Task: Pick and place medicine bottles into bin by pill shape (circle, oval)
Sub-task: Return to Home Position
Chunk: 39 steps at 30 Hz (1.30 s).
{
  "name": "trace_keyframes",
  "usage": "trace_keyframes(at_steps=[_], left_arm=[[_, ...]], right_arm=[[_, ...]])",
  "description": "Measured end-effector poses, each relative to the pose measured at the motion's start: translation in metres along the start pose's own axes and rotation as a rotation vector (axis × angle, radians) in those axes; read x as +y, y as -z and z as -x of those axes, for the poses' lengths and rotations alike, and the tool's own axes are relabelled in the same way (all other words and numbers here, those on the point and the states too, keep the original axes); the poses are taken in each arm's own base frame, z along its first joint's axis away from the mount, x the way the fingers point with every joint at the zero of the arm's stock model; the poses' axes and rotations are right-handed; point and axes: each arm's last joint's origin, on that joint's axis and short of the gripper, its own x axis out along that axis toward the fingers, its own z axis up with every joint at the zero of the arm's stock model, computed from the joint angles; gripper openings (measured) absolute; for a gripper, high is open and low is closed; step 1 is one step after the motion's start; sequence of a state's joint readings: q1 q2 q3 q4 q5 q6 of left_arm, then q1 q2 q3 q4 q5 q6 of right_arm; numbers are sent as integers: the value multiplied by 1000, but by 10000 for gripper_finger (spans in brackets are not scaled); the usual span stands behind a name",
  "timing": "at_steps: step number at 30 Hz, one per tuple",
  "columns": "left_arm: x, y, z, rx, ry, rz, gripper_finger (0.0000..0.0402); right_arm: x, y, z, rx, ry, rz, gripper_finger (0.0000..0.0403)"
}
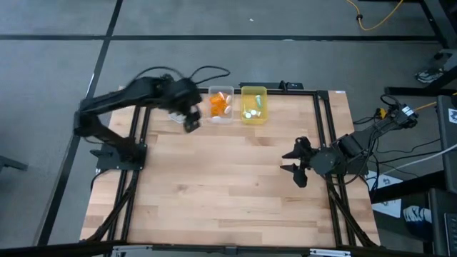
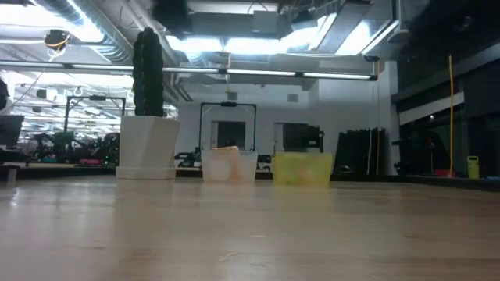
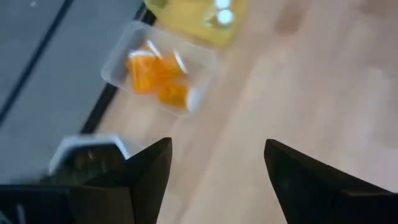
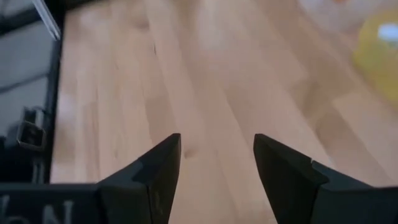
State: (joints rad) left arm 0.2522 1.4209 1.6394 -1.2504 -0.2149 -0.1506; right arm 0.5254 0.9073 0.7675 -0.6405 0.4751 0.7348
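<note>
1. Hovering my left tool (image 1: 191, 123) just beside the white bin (image 1: 221, 120), on the side away from the yellow bin (image 1: 246, 93). The fingers are spread and nothing sits between them.
2. Bottle check: the orange bottles (image 1: 220, 105) lie in the white bin, and the pale green and teal bottles (image 1: 250, 111) lie in the yellow bin next door. Both bins stand at the far edge of the worktop (image 1: 228, 185). I see no bottle loose on the boards, so the sorting looks finished to me.
3. My right tool (image 1: 288, 162) waits near the right side of the worktop, well apart from the bins. Its fingers are spread and empty too.
4. What's left, as I judge it, is going home, which means drawing the left arm away from the bins and back to its own side.
5. Careful here: the white cactus pot (image 2: 147, 148) stands close to my left tool, and the wrist view shows it right by one finger. I'd keep this height and swing back. A sideways sweep at this height should clear the pot and the bin's rim.
6. I'd leave the fingers spread, since nothing needs pinching. A slow, smooth retreat should leave both bins and their bottles where they are.
</note>
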Motion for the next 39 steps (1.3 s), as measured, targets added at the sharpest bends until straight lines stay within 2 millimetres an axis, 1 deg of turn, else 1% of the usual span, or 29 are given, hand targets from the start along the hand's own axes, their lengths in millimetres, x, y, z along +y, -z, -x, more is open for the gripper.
trace_keyframes(at_steps=[3,5,7,9,10,12,14,16,19,21,24,26,31,35,39], left_arm=[[-4,30,40,19,66,-19,251],[-1,48,66,-25,113,3,251],[3,69,87,-84,168,25,251],[9,92,102,-172,220,29,251],[13,104,107,-213,251,44,251],[17,127,108,-273,304,71,251],[22,149,102,-340,342,108,251],[24,167,90,-407,381,144,251],[19,182,65,-505,430,140,251],[13,187,47,-565,449,118,251],[4,193,23,-673,476,80,251],[0,197,12,-751,498,67,251],[-10,214,-20,-880,626,33,251],[-16,226,-45,-937,665,26,251],[-21,232,-61,-985,701,27,251]], right_arm=[[0,-13,1,-61,-32,5,205],[-2,-22,5,-82,-67,28,205],[-4,-31,13,-115,-100,56,205],[-10,-36,24,-148,-121,89,205],[-14,-38,30,-174,-130,98,205],[-22,-38,44,-218,-148,100,205],[-30,-36,58,-268,-172,98,205],[-39,-30,67,-309,-194,99,205],[-51,-19,75,-375,-249,74,205],[-56,-9,72,-430,-288,51,205],[-59,7,60,-482,-370,77,205],[-62,15,54,-522,-402,88,205],[-71,32,45,-567,-389,116,205],[-79,41,44,-597,-373,121,205],[-86,50,44,-618,-383,140,205]])
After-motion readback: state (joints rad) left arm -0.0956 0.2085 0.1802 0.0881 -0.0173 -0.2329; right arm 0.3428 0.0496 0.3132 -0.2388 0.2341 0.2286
